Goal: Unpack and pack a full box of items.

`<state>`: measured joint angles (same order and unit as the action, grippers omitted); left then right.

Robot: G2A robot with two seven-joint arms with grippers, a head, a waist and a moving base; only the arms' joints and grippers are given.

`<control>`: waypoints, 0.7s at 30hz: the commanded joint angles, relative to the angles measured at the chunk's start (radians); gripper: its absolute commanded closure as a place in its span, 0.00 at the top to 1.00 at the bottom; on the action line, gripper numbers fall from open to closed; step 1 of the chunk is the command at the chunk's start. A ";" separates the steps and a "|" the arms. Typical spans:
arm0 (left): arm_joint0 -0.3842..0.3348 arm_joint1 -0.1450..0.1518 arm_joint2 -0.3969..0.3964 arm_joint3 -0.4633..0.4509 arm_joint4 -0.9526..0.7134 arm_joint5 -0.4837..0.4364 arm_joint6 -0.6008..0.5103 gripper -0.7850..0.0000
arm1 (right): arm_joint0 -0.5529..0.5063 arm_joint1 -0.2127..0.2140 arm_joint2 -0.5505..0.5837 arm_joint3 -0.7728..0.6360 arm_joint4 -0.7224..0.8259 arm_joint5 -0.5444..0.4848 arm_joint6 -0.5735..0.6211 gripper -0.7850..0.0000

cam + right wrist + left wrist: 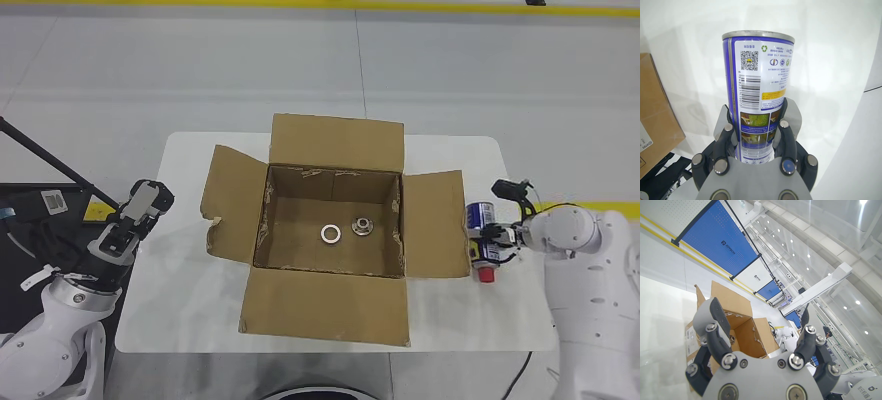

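— White table [180,250], rounded corners: where is there room to move?
— Box [335,140] at centre with all four flaps opened outward. Bare strips lie to left and right; the near flap reaches almost to the near edge.
— Left gripper [761,306]?
— At the table's left edge, facing the box. Its fingers are spread wide and hold nothing.
— Right gripper [757,109]?
— Clamped on the can [757,66], just beside the right flap and near the table's right edge.
— The can's look?
— Blue-and-white label, barcode, bare metal rim, red cap. On the box floor lie a ring [331,234] and a small metal fitting [361,227], near each other but apart.
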<state>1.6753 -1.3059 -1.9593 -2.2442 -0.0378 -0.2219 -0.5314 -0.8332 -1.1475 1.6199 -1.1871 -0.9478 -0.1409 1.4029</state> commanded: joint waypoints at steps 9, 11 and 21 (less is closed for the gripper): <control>0.000 0.000 0.000 0.000 0.000 0.000 0.000 1.00 | 0.021 0.009 -0.037 0.029 0.010 0.018 -0.002 0.49; 0.000 0.000 0.000 0.000 0.000 0.000 0.000 1.00 | 0.023 0.010 -0.042 0.028 0.014 0.025 -0.003 0.56; 0.000 0.000 0.000 0.000 0.000 0.000 0.000 1.00 | 0.021 0.022 -0.060 -0.008 0.027 0.049 -0.003 0.77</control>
<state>1.6753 -1.3059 -1.9593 -2.2442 -0.0378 -0.2219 -0.5314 -0.8109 -1.1270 1.5616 -1.1886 -0.9226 -0.0937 1.3999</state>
